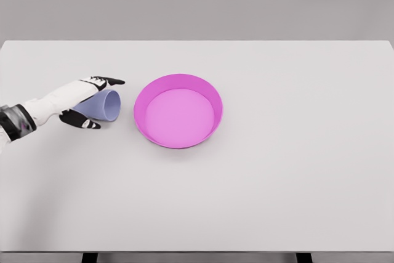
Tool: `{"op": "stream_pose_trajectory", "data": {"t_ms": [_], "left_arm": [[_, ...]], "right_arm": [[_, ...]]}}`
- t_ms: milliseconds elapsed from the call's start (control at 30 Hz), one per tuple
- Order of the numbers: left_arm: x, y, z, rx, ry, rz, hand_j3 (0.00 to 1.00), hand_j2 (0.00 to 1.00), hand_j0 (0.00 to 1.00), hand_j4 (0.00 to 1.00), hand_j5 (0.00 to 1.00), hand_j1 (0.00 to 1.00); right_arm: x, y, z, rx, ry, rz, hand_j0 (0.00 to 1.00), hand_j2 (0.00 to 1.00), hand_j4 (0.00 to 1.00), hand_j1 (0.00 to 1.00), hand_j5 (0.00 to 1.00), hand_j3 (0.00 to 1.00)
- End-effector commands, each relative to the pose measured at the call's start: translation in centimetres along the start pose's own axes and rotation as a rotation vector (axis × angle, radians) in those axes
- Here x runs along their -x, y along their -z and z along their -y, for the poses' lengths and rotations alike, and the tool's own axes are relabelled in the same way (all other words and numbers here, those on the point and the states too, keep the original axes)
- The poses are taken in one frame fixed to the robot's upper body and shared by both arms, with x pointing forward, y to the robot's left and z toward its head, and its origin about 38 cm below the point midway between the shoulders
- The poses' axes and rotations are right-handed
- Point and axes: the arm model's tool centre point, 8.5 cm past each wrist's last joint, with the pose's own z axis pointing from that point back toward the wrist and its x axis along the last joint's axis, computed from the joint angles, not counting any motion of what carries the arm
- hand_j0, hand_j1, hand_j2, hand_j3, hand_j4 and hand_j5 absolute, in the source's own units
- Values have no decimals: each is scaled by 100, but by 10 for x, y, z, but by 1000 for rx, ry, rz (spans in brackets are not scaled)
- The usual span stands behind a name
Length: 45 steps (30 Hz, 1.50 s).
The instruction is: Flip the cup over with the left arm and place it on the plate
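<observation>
I see the left hand (pixel 83 104) with fingers still open around the small lavender plastic cup (pixel 104 105), which lies on its side just left of the round magenta plate (pixel 178 84); I judge grasping, flipping and placing remain

Cup (pixel 106 104): pale lavender-blue, plain, no pattern. Plate (pixel 178 111): magenta rim and wall, lighter pink floor, plain. Left hand (pixel 83 104): white back and palm, black fingertips (pixel 116 80), black patches on the thumb side. Its forearm at the left edge: white, with 1 dark grey and black band at the wrist. Table (pixel 277 170): flat off-white, unmarked. Far background: plain grey.
</observation>
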Motion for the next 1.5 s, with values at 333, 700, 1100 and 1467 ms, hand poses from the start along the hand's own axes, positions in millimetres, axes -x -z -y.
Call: {"op": "stream_pose_trajectory", "data": {"t_ms": [333,700,1100,1467], "left_arm": [[-1,0,-4,1,17,12,94,94,94,94,94,94],[1,2,2,32,39,-1,94,94,94,94,94,94],[6,0,2,43,50,-25,87,87,87,87,87,87],[5,0,1,46,58,-24,75,75,75,75,75,75]], "right_arm": [[0,0,0,0,0,-1,100,100,100,100,100,100],[0,0,0,0,0,1,100,100,100,100,100,100],[1,0,0,0,0,-2,100,100,100,100,100,100],[0,0,0,0,0,-1,100,100,100,100,100,100]]}}
